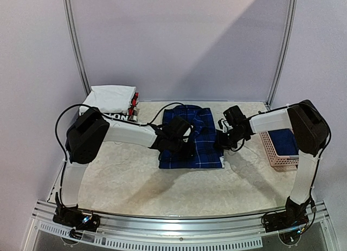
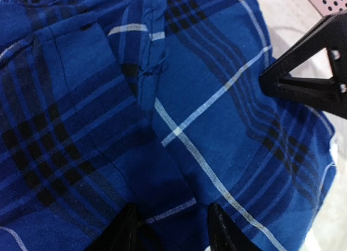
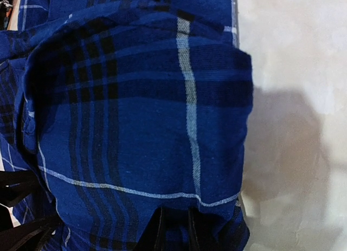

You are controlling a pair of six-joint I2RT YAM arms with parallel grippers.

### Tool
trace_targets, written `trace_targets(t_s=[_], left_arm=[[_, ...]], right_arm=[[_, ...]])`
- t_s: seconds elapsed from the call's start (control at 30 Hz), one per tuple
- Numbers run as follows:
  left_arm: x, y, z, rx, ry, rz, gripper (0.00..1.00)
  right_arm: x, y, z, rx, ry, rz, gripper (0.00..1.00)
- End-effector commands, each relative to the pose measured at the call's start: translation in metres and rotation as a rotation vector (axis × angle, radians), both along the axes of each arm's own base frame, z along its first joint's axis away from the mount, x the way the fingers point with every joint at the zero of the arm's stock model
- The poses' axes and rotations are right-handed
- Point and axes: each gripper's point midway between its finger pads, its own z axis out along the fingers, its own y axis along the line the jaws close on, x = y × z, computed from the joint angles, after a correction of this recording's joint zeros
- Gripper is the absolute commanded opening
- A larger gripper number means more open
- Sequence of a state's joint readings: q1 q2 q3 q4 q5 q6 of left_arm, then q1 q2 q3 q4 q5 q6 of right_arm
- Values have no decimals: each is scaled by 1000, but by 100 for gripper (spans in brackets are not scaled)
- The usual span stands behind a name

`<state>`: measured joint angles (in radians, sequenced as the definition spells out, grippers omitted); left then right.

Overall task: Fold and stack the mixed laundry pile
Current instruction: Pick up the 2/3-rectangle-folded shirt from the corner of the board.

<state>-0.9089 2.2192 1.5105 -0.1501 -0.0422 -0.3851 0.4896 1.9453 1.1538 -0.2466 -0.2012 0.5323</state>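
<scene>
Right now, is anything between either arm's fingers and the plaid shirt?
Nothing visible does. The left fingers are down in the plaid shirt with cloth between them, and the right fingers are at a raised fold of it. The pink basket stands apart, on the table's right side.

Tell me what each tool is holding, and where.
Right tool pinches the shirt by its right edge. Left tool sits open on it, gripping nothing.

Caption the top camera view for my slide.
Top view: the left gripper and right gripper at opposite sides of the plaid shirt mid-table; pink basket right, folded white garment back left.
</scene>
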Motion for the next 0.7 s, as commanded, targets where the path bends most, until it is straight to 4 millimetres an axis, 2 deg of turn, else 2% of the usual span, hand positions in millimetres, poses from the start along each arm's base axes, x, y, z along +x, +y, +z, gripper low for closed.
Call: trace_targets(t_s=[0.0, 0.2, 0.37, 0.43, 0.5, 0.67], left_arm=[[-11, 0, -19, 2, 40, -22, 46], [-41, 10, -33, 14, 57, -19, 45], [-73, 15, -30, 34, 47, -26, 45], [-86, 15, -15, 31, 21, -34, 45], [-98, 18, -5, 54, -6, -45, 45], [-117, 24, 38, 101, -103, -91, 47]], right_arm=[[-18, -11, -24, -43, 66, 0, 16], [-46, -16, -19, -61, 60, -13, 16], [-74, -12, -13, -87, 51, 4, 17], [-84, -18, -13, -124, 56, -6, 17], [-89, -23, -5, -153, 41, -19, 17], [-101, -20, 31, -168, -25, -18, 20]])
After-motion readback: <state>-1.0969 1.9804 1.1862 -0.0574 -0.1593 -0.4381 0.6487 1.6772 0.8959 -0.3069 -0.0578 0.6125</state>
